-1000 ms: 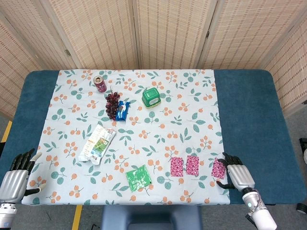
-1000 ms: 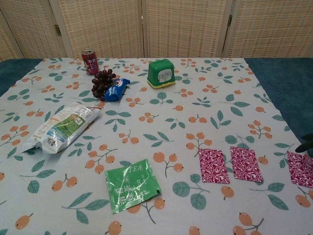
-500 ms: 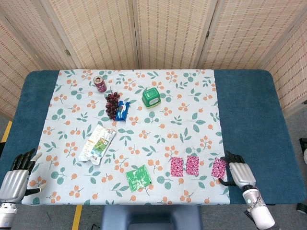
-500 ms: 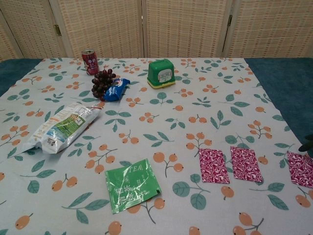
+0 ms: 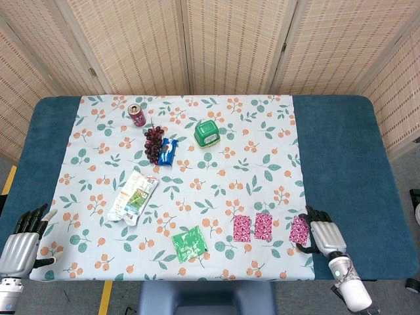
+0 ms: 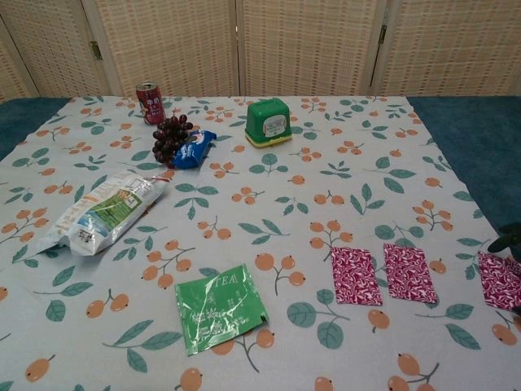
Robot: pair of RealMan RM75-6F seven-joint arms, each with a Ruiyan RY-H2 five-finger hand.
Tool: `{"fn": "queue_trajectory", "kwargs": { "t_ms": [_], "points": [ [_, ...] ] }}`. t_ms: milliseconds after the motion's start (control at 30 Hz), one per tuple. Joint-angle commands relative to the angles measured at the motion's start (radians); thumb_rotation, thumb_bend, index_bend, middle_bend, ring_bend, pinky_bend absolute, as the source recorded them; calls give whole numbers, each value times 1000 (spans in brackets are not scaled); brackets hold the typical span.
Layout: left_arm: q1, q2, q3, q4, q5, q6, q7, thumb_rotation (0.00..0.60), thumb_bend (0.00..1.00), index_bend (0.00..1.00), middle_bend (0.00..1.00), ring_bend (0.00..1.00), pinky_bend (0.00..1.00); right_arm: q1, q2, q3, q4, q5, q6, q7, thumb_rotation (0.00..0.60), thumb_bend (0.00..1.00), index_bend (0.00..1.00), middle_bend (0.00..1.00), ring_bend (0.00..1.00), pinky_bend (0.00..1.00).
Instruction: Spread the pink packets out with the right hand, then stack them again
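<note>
Three pink packets lie flat in a row near the front edge of the floral cloth: the left one (image 5: pixel 242 228) (image 6: pixel 356 276), the middle one (image 5: pixel 264 226) (image 6: pixel 409 273), and the right one (image 5: pixel 299 230) (image 6: pixel 499 280) set apart from them. My right hand (image 5: pixel 321 236) sits just right of the right packet, its fingers spread and its dark fingertips (image 6: pixel 508 239) at the packet's edge; it holds nothing. Only those fingertips show in the chest view. My left hand (image 5: pixel 23 241) is held above the front left corner, fingers apart and empty.
A green tea sachet (image 5: pixel 189 243) lies left of the packets. Further back are a snack bag (image 5: pixel 132 195), grapes (image 5: pixel 153 141), a blue wrapper (image 5: pixel 168 151), a red can (image 5: pixel 137 115) and a green box (image 5: pixel 207 133). Bare blue table (image 5: pixel 341 164) extends to the right.
My right hand has shifted slightly left, closer to the right packet. The packets and the left hand have not moved.
</note>
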Motion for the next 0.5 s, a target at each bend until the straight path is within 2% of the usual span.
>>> {"fn": "queue_trajectory", "kwargs": {
  "t_ms": [33, 500],
  "points": [
    [0, 0, 1, 1, 0, -1, -1, 600, 168, 141, 0, 29, 0, -2, -6, -4, 4, -4, 6, -8, 445, 305, 152, 0, 0, 0],
    [0, -7, 4, 19, 2, -5, -16, 600, 168, 141, 0, 28, 0, -11, -33, -5, 26, -3, 22, -23, 447, 305, 152, 0, 0, 0]
  ]
}}
